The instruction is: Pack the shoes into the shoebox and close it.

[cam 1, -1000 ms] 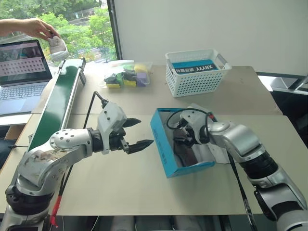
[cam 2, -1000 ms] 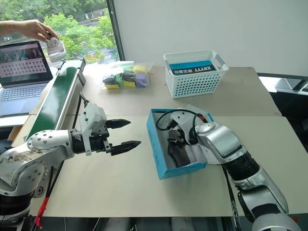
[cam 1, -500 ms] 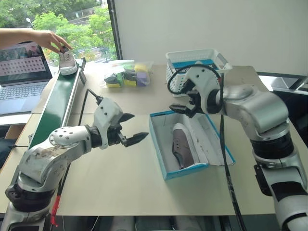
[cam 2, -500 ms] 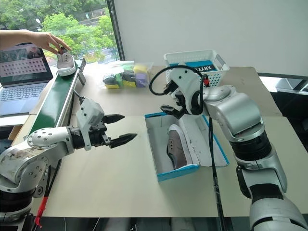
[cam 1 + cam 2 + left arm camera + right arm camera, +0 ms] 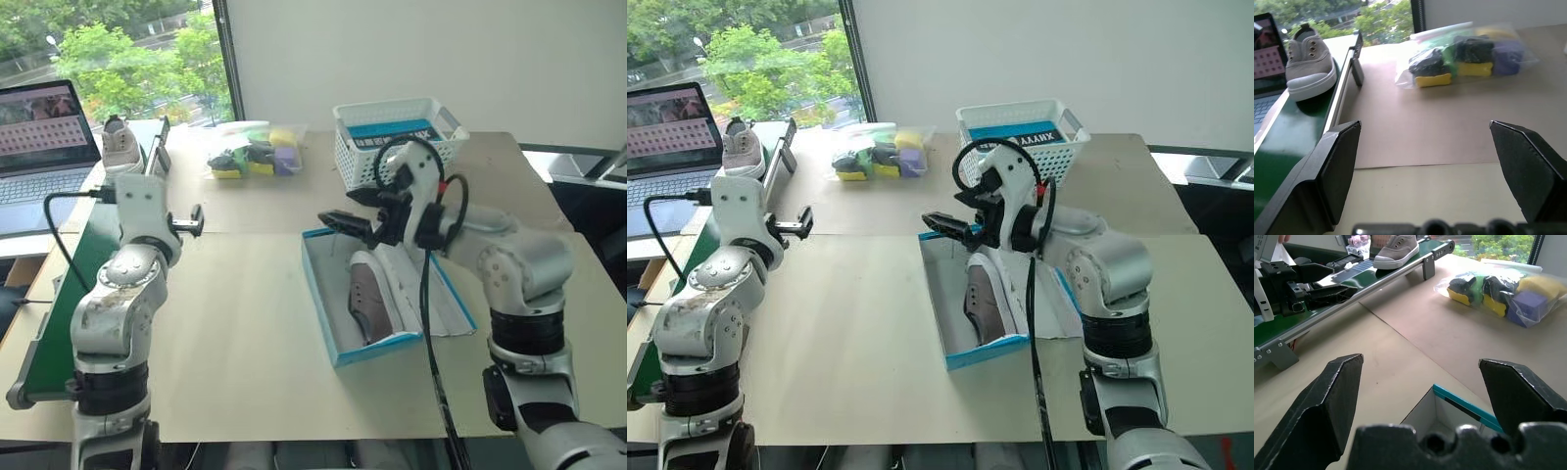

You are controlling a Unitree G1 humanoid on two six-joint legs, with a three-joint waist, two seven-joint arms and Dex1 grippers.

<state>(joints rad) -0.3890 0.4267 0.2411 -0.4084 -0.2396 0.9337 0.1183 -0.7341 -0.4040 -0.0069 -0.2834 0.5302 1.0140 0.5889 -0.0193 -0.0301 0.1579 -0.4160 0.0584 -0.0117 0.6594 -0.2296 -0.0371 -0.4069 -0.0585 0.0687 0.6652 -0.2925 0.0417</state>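
The blue shoebox (image 5: 323,294) lies open mid-table, white inside, its lid spread flat to the right. One grey shoe (image 5: 367,299) lies in the box. The other shoe (image 5: 120,145) (image 5: 1310,61) stands on the far end of the green conveyor belt (image 5: 73,284). My right gripper (image 5: 343,208) hovers open and empty over the box's far end, pointing left (image 5: 1421,362). My left gripper (image 5: 157,211) is open and empty beside the belt. It points toward the back of the table, right of the shoe, well short of it (image 5: 1425,129).
A white lattice basket (image 5: 397,147) holding a blue pack stands behind the box. A clear bag of coloured blocks (image 5: 250,152) lies at the back centre. A laptop (image 5: 39,137) stands open left of the belt. Bare tabletop stretches between belt and box.
The right gripper left the shoe in the box, rose and now hovers over its far end. The left gripper swung left to face the back of the table. A person set a shoe there and withdrew.
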